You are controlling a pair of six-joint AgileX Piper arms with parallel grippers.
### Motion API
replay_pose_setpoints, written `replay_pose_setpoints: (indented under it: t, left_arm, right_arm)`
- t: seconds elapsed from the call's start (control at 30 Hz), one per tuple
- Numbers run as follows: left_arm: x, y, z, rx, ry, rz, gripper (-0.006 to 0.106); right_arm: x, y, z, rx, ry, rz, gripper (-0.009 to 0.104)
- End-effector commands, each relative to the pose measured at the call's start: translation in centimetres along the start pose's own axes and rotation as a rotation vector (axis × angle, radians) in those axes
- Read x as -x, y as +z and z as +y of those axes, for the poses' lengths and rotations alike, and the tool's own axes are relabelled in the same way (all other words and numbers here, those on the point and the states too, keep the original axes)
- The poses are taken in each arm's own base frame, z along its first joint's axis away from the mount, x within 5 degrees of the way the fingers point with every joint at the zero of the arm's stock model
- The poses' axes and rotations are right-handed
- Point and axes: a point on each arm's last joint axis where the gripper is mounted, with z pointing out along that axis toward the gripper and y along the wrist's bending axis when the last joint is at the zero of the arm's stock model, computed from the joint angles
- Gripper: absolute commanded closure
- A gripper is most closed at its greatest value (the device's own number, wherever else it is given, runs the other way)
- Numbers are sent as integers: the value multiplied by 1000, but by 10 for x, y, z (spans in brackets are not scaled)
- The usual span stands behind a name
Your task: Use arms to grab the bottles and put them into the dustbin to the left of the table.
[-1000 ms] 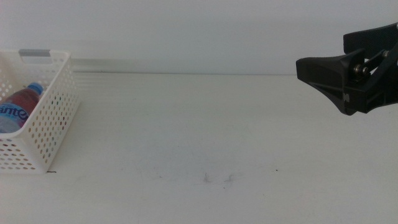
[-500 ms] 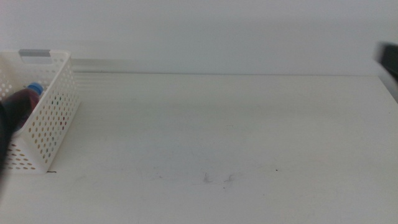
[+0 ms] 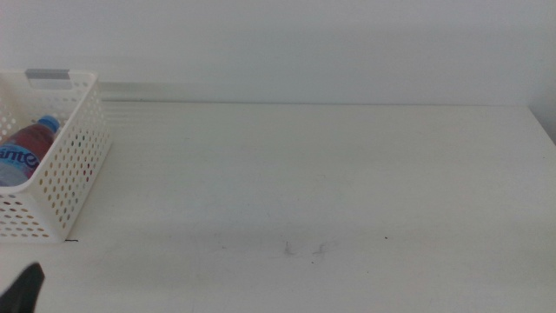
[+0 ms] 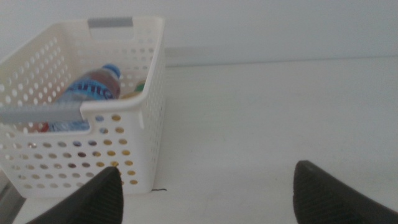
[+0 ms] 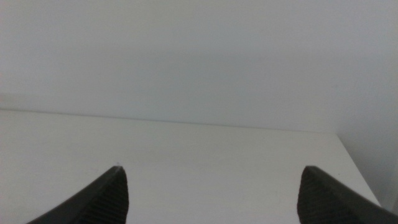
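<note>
Basket (image 3: 74, 165) position: far left of the table (image 3: 330, 174), white plastic with rows of small holes and a grey tab (image 3: 48, 76) on its far rim. In the middle view it is cut by the picture's left edge.

Contents: a bottle with a blue cap and blue label (image 3: 22, 152) lies tilted inside the basket, cap toward the far wall. The left wrist view shows the same bottle (image 4: 90, 93) with reddish-brown liquid in it, plus a small yellow-green patch just beside it near the basket wall and a red patch low behind the holes; neither patch can be identified further.

Left gripper (image 4: 205, 193): jaws spread wide apart, nothing between them. It hangs over the bare table just beside the basket's (image 4: 134, 124) near corner, apart from it. In the middle view only a dark tip (image 3: 24, 287) shows at the bottom left corner.

Right gripper (image 5: 211, 193): jaws spread wide apart, nothing between them, facing bare tabletop (image 5: 205, 155) and the wall. It is outside the middle view.

Table surface: a few faint dark scuff marks (image 3: 304, 249) near the front centre.
</note>
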Motion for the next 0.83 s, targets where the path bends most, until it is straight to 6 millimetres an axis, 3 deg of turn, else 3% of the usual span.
replay_pose_setpoints:
  t: [0.0, 0.1, 0.8]
  left_arm:
    - [-11, 1, 0, -2, -26, -39, 7]
    - [-25, 6, 0, -1, -27, -65, 7]
    - [-21, 6, 1, 2, -15, -132, 7]
  right_arm:
    - [-15, -1, 0, -11, -20, -1, 10]
    - [-27, 1, 0, -10, -18, 35, 10]
    - [-27, 1, 0, -10, -18, 33, 10]
